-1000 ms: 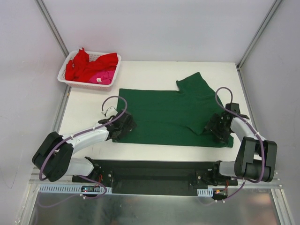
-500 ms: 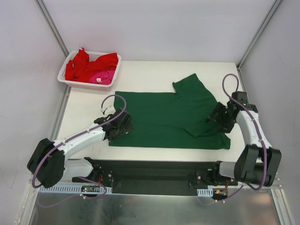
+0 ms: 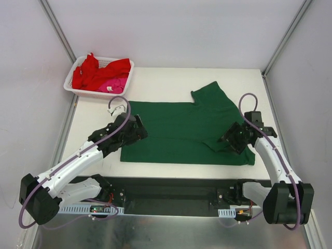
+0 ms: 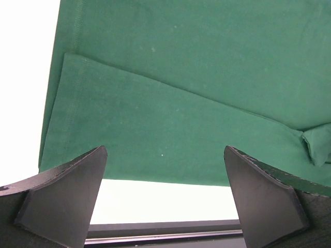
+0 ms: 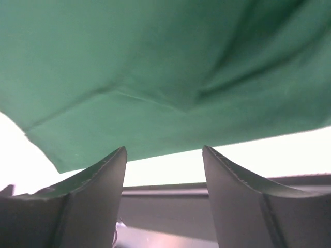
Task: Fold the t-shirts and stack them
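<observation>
Top external: dark green t-shirt (image 3: 181, 129) lies flat on the table (image 3: 171, 83), centre towards 3 o'clock, one sleeve pointing to 12 and the 4 o'clock corner doubled over. The red t-shirt (image 3: 96, 70) and pink t-shirt (image 3: 114, 84) are piled in the white basket (image 3: 70, 85) at 10 o'clock, not yet folded. Left gripper (image 3: 136, 129) sits over the shirt's 9 o'clock edge, right gripper (image 3: 232, 139) over the doubled part at 4 o'clock. Left wrist: jaws spread wide with nothing between them; a folded flap (image 4: 155, 139) runs diagonally below and bare table shows past its 6 o'clock edge. Right wrist: jaws apart but noticeably narrower, nothing caught (only table shows in the gap); a crease (image 5: 155, 101) sits just beyond the fingertips. Risks, as I judge them: the right jaws could pinch only the top layer, so a lift would peel the fold open. If the wide left jaws come down short of the edge they close on table, and one-sided pulling would drag the shirt askew. Against a second ago: the left arm has lifted, its gripper rising straight up over the same spot. The right gripper lifted towards 3 and came back in, jaws narrowing. The shirt has slid slightly towards 9.
</observation>
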Controlling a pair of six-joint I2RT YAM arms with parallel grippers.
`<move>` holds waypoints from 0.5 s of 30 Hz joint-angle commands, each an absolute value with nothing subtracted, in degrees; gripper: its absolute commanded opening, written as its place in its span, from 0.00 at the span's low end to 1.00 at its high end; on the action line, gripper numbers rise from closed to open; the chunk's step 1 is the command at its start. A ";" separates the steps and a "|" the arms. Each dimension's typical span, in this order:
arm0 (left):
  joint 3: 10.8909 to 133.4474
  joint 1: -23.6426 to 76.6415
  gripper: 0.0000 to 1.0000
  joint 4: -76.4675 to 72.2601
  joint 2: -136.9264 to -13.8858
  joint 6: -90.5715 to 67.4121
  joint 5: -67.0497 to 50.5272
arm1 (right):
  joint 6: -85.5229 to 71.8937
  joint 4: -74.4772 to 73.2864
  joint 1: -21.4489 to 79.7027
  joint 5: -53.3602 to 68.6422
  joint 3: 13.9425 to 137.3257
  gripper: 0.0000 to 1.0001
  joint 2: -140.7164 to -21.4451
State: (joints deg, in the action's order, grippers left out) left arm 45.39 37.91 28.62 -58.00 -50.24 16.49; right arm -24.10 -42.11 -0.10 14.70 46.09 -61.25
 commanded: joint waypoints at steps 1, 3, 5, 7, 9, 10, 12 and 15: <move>45.18 38.15 0.98 30.41 -55.73 -50.45 15.65 | -31.55 -37.02 3.51 12.13 42.19 0.62 -62.57; 44.56 38.15 0.97 30.41 -55.28 -51.50 15.12 | -32.78 -34.99 4.30 12.04 40.78 0.57 -63.80; 43.95 38.14 0.97 30.41 -54.67 -52.20 15.03 | -33.57 -33.84 5.71 9.85 40.95 0.52 -65.91; 43.33 38.14 0.98 30.50 -54.32 -52.29 15.12 | -33.49 -33.49 7.02 7.57 41.48 0.52 -67.93; 42.98 38.14 0.98 30.50 -53.88 -52.21 15.12 | -33.31 -32.96 7.64 6.51 42.10 0.51 -69.34; 42.72 38.14 0.98 30.67 -53.53 -52.29 15.12 | -33.40 -32.78 8.08 5.81 42.19 0.51 -70.13; 42.37 38.14 0.98 30.76 -53.18 -52.47 15.29 | -33.40 -32.35 8.44 5.80 42.19 0.50 -72.33; 42.36 37.88 0.98 31.20 -52.73 -52.38 15.38 | -33.84 -31.73 9.49 5.10 42.01 0.47 -74.18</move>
State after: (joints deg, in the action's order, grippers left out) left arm 42.89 37.89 30.00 -54.26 -51.86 15.40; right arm -32.21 -33.32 8.27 7.77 40.51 -72.64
